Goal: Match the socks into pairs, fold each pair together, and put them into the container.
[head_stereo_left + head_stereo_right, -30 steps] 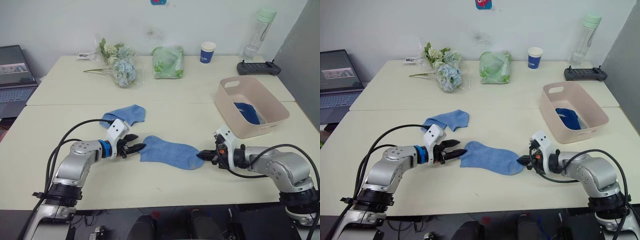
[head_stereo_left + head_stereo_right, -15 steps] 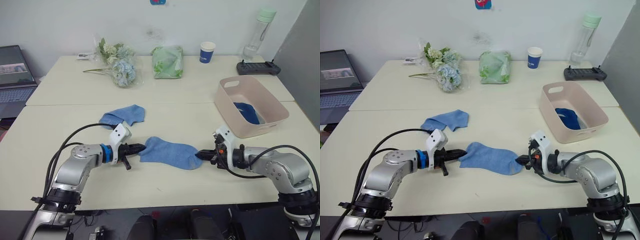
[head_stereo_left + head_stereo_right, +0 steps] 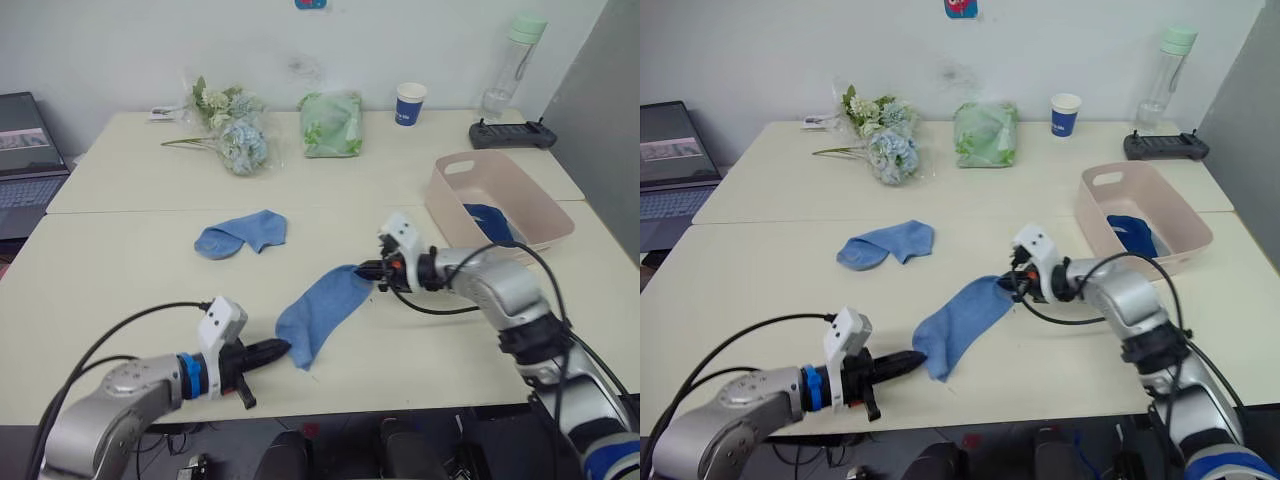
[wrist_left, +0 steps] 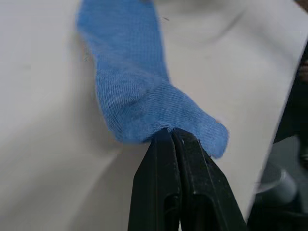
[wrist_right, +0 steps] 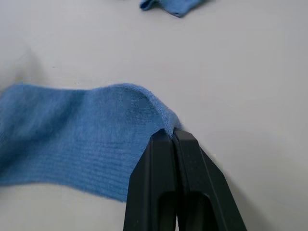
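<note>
One light blue sock (image 3: 318, 312) is stretched diagonally over the front of the table (image 3: 120, 270), pinched at both ends. The left gripper (image 3: 277, 349) has its fingers clamped on the near end by the table edge, and the right gripper (image 3: 372, 271) has its fingers clenched on the far end. The other blue sock (image 3: 241, 233) lies loose further back on the left, well apart. The pink tub (image 3: 455, 213) sits at the right with a dark blue sock (image 3: 492, 221) inside. Flowers (image 3: 230, 135), a green bag (image 3: 332, 125), a cup (image 3: 409, 103) and a bottle (image 3: 508, 66) line the back.
</note>
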You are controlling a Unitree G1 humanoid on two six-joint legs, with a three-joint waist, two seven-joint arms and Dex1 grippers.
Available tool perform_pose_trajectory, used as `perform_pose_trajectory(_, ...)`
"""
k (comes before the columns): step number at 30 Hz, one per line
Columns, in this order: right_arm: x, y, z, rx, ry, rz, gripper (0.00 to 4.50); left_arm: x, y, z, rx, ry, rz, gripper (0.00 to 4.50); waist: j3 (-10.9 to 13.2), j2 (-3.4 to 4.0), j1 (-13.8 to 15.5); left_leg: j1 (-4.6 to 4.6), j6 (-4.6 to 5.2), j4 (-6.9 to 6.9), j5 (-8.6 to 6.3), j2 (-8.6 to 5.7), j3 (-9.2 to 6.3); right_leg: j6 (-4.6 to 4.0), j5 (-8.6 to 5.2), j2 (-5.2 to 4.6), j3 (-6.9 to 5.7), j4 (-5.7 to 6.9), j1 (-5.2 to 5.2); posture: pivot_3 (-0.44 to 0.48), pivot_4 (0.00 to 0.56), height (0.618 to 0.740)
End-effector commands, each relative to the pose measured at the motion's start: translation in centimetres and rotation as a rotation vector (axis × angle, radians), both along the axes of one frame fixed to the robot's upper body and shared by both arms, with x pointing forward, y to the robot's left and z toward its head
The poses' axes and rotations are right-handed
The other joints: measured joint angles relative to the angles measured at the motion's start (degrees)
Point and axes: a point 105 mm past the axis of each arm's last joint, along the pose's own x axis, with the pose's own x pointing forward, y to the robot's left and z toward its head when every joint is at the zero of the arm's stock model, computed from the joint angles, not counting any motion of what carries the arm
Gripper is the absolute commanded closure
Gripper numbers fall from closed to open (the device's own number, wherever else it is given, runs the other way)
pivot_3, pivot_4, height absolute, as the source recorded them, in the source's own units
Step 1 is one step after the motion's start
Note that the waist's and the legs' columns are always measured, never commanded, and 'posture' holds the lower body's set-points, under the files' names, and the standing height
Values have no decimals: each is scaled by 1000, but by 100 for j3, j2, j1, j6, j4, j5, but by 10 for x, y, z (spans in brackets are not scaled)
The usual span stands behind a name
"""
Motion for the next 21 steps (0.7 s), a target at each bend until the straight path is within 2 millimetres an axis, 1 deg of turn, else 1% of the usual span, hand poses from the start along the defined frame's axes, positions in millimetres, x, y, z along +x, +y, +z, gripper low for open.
perform_pose_trajectory(1, 4, 33, 15, 3, -98, 119, 4500, -11, -13, 6, -92, 45, 57, 4482, 0, 1, -2, 1, 0, 0, 0, -1, 4, -1, 0, 0, 4, 1, 0, 0, 150, 740)
perform_pose_trajectory(4, 7, 47, 20, 13, -124, 150, 4500, -14, -12, 4, -90, 72, 77, 4482, 0, -1, 18, 1, -1, 3, 1, -1, -4, -1, 1, -1, -4, 4, 1, 0, 150, 740)
perform_pose_trajectory(6, 6, 54, 22, 17, -147, 174, 4500, -17, -8, 2, -63, 84, 83, 4482, 0, -1, 14, 1, -2, 2, 1, -2, -5, -1, 1, 0, -5, 4, 1, 0, 150, 740)
perform_pose_trajectory(10, 4, 59, 25, 36, -171, 203, 4500, -24, -3, 3, -39, 79, 50, 4482, 2, 3, 6, 1, -5, 1, 2, -5, -2, -2, 1, -1, -2, 0, 0, 0, 150, 740)
perform_pose_trajectory(12, 2, 57, 28, 53, -184, 211, 4500, -27, -1, 4, -35, 77, 31, 4092, 2, 4, 4, 1, -6, 1, 2, -4, -2, -3, 0, -1, -2, 1, -1, 0, 150, 740)
perform_pose_trajectory(13, -1, 54, 31, 66, -185, 213, 4292, -30, 2, 6, -33, 80, 12, 3923, 2, 4, 4, 1, -6, 0, 2, -4, -3, -4, -1, 0, -3, 1, -1, 0, 150, 740)
perform_pose_trajectory(15, -10, 37, 44, 107, -177, 213, 3863, -26, 21, 15, 4, 46, -9, 3380, 3, 5, 29, 0, -6, 0, 2, -3, -5, -8, -3, -1, -5, 1, -1, 0, 150, 740)
perform_pose_trajectory(16, -14, 31, 48, 115, -174, 217, 3466, -24, 27, 19, 20, 29, -15, 2997, 6, 10, 36, -5, -6, 0, 2, -3, -13, -11, -5, -2, -13, 0, -1, 0, 150, 740)
perform_pose_trajectory(17, -18, 25, 50, 119, -169, 214, 3148, -17, 35, 24, 33, 3, 0, 2703, 12, 20, 43, -7, -6, 0, 2, -4, -16, -11, -5, -3, -16, -4, -1, 0, 150, 740)
perform_pose_trajectory(18, -26, 19, 50, 118, -164, 231, 2774, -10, 42, 29, 38, -23, 5, 2353, 16, 27, 39, -6, -5, 0, 1, -10, -15, -12, -5, -7, -16, -6, 4, 0, 150, 740)
perform_pose_trajectory(21, -51, 4, 36, 76, -117, 296, 1676, 4, 58, 41, 58, -66, -12, 1322, 14, 23, 25, -1, -2, -1, 0, -10, -13, -12, -5, -7, -20, -10, 9, 0, 150, 740)
